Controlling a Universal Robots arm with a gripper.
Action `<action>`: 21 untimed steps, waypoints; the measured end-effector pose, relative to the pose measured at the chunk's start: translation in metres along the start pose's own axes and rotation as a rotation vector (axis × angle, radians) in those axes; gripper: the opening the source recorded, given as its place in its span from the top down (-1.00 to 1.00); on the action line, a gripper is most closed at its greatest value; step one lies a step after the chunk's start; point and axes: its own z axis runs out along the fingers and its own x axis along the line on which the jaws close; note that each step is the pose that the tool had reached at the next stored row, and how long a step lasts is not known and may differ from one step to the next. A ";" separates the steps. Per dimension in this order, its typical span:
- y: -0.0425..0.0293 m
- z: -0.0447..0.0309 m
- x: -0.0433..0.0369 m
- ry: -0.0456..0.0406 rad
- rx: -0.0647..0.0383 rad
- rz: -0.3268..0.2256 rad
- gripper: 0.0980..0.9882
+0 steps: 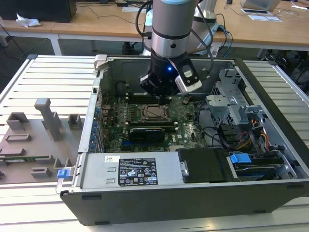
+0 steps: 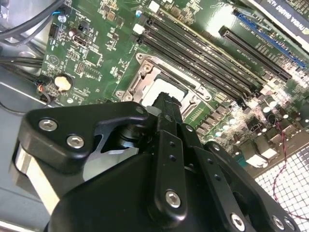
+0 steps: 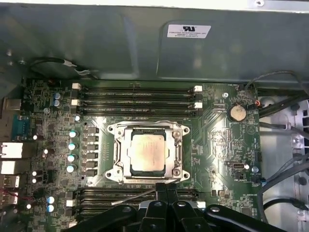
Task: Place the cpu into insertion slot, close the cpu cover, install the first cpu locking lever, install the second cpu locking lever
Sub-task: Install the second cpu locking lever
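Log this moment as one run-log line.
cpu: seated in insertion slot | cpu cover: closed over it | gripper: at socket edge, jaws together

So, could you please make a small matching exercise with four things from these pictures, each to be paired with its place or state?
Things:
1. cpu
2. cpu cover
3. end effector
4. blue clip

Places or states:
A. outside the computer case, at its corner on the exterior view's left
B. lying in the insertion slot, silver-grey top showing
C. a silvery frame lying flat around the chip
D. just beside the socket's edge, above the board

Pairs: 1-B, 2-C, 3-D, 4-A
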 end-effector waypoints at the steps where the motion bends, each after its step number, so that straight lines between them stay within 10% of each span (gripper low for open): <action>1: -0.0003 0.0001 0.0003 0.0000 0.000 0.000 0.98; 21: -0.0074 0.0032 0.0065 0.0000 0.000 0.000 0.98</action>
